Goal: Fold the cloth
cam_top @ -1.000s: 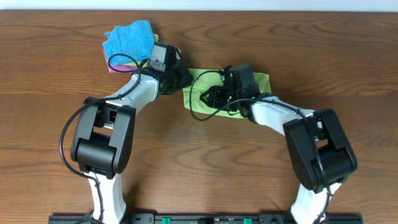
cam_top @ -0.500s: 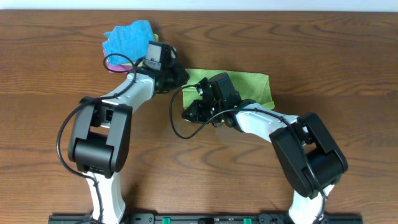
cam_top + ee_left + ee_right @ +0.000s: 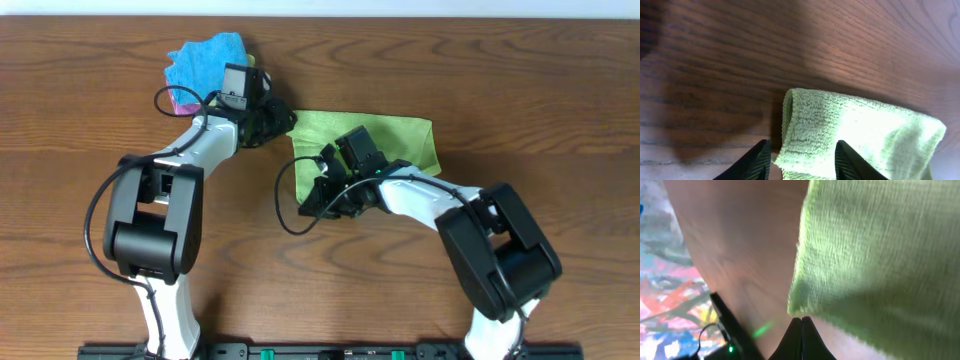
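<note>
Brown wooden table holds the cloth, flat near twelve o'clock, seemingly folded into a strip already. Left gripper stands loose around its nine o'clock end. Right gripper is squeezed tight by the seven o'clock corner. Another fold looks left.

Plain lime-green cloth before the black left claw; dark brown wood-grain table under it; bright blue rag behind the claw.

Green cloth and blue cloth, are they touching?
Apart. Overhead view shows the left gripper and table between the green cloth and the blue cloth.
</note>
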Available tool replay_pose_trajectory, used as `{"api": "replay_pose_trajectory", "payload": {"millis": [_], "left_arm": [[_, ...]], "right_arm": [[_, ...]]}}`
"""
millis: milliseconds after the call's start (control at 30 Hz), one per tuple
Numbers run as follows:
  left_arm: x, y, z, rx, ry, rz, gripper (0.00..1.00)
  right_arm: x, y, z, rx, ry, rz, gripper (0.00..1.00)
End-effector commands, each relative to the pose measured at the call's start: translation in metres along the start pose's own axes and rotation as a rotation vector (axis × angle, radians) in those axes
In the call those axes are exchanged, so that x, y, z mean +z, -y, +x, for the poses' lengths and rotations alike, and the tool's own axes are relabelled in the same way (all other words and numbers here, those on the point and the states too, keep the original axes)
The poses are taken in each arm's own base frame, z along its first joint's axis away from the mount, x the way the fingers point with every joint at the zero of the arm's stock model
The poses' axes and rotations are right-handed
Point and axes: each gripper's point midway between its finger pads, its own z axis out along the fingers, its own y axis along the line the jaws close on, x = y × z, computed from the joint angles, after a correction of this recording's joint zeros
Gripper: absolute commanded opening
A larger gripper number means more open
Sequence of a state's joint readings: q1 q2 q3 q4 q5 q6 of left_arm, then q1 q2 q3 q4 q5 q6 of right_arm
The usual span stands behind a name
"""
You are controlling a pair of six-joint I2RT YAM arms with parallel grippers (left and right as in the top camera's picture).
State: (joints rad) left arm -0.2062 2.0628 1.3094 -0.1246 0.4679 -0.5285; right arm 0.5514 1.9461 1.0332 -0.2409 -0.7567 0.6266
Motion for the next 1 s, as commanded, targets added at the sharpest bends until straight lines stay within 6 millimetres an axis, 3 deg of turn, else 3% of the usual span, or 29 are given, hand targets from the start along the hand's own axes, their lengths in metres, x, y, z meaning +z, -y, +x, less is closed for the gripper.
{"api": "replay_pose_trajectory", "payload": {"millis": [0, 300, 400, 533, 733, 967], "left_arm": [[-0.007, 0.006, -0.014, -0.010, 0.010, 0.046, 0.45], [-0.025, 0.026, -0.033, -0.010, 0.006, 0.151, 0.57], [-0.030, 0.030, -0.032, -0.024, -0.026, 0.157, 0.65], [-0.038, 0.034, -0.024, -0.040, -0.093, 0.149, 0.71], [-0.048, 0.043, 0.002, -0.094, -0.235, 0.188, 0.78], [-0.068, 0.021, 0.054, -0.147, -0.452, 0.129, 0.84]], "right_arm": [[-0.023, -0.023, 0.003, -0.101, 0.030, 0.006, 0.02], [-0.090, -0.030, 0.018, -0.161, 0.169, 0.218, 0.03], [-0.122, -0.023, 0.012, -0.139, 0.293, 0.335, 0.24], [-0.169, 0.005, 0.006, -0.056, 0.429, 0.499, 0.45], [-0.212, 0.052, -0.003, 0.120, 0.493, 0.575, 0.49], [-0.247, 0.087, 0.005, 0.380, 0.501, 0.462, 0.57]]}}
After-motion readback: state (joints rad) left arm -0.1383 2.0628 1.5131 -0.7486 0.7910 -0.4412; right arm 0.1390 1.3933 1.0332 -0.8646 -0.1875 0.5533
